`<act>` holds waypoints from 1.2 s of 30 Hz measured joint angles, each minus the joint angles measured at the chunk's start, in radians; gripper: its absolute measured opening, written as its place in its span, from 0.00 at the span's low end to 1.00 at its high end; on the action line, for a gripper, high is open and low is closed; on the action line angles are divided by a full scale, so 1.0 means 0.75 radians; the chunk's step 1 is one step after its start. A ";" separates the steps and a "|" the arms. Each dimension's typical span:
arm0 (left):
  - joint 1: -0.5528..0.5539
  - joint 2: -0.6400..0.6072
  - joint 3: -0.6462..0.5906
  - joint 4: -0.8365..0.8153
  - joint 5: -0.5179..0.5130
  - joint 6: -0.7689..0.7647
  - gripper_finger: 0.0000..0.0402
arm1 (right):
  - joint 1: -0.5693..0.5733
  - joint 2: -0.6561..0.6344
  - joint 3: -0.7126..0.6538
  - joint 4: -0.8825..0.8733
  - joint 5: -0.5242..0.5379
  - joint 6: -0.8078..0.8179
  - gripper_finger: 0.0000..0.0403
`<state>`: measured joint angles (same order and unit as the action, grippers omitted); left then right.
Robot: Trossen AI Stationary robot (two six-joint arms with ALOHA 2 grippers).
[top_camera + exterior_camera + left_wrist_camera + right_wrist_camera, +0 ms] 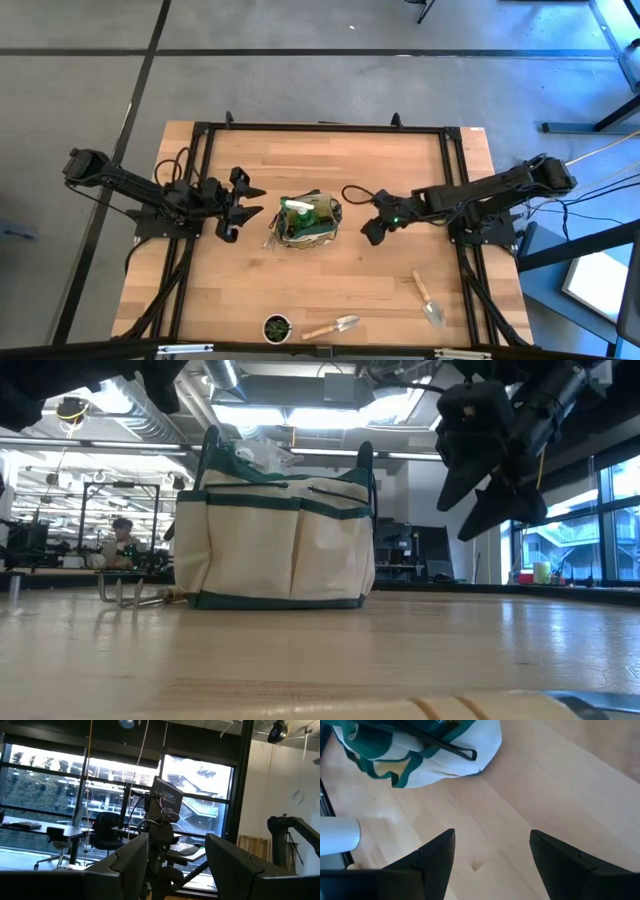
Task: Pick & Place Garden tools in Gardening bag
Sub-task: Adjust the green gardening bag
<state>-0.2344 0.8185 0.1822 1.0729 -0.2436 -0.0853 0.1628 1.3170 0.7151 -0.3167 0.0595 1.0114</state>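
Bag (pixel 310 222) mid-surface (pixel 330 285), mouth up for drop-ins, between both arms. Left gripper (pixel 243 205) and right gripper (pixel 374 228) part open, empty. Trowels (pixel 428 297) near front edge, waiting.

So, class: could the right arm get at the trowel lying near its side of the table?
Probably yes: the right end effector is open and empty, and bare table lies between it and the trowel.

Two trowels (pixel 430 298), one bag (pixel 310 222), one pot (pixel 277 327)
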 joint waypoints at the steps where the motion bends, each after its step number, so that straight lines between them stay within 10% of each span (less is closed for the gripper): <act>1: 0.001 0.000 0.000 0.000 0.000 0.001 0.48 | 0.006 0.000 0.000 0.002 0.010 -0.004 0.64; 16: 0.098 0.000 0.001 -0.375 -0.248 0.013 0.48 | 0.111 0.070 -0.001 0.178 0.163 -0.003 0.64; 26: 0.177 -0.004 -0.025 -0.637 -0.788 -0.223 0.48 | 0.231 0.262 -0.001 0.445 0.198 -0.042 0.64; 36: 0.393 -0.002 -0.025 -0.946 -0.493 -0.388 0.48 | 0.239 0.446 -0.001 0.696 0.201 -0.032 0.64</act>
<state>0.0603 0.8171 0.1631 0.3633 -0.6135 -0.3760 0.3421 1.6513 0.7147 0.2055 0.2101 0.9874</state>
